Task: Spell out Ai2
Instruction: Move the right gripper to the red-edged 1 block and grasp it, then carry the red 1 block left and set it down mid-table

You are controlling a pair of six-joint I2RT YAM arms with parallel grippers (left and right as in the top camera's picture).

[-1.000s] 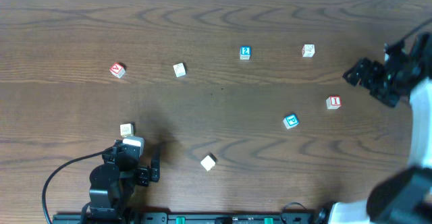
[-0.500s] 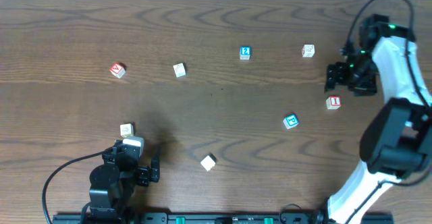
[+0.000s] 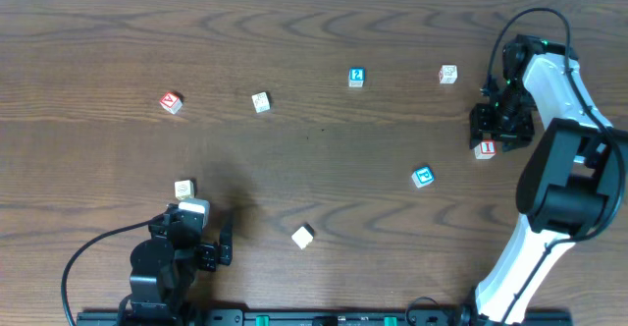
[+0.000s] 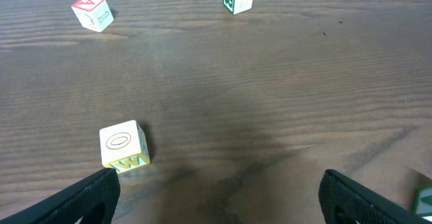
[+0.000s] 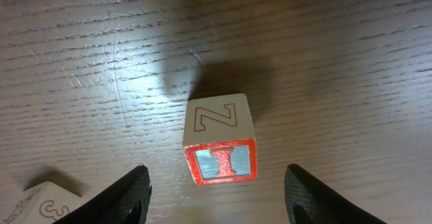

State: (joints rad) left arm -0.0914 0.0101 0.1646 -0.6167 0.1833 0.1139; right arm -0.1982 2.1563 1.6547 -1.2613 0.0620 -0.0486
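Observation:
The white cube with a red "I" (image 5: pixel 221 146) lies flat on the table just ahead of my right gripper (image 5: pixel 217 207), centred between its open fingers and not touched. In the overhead view the right gripper (image 3: pixel 494 130) hangs right over this cube (image 3: pixel 484 150). The red "A" cube (image 3: pixel 171 102) lies at the far left and also shows in the left wrist view (image 4: pixel 92 11). The blue "2" cube (image 3: pixel 355 76) lies at the back centre. My left gripper (image 3: pixel 204 236) rests open and empty at the front left.
Another blue cube (image 3: pixel 422 177) lies left of the "I" cube. Cream cubes lie at the back (image 3: pixel 260 101), back right (image 3: pixel 447 74), front centre (image 3: pixel 302 235) and by the left gripper (image 4: pixel 124 144). A cream cube's corner (image 5: pixel 40 202) shows beside the right gripper's left finger.
My right arm has swung in from the right edge and come down over the "I" cube. The left arm and all cubes have not moved.

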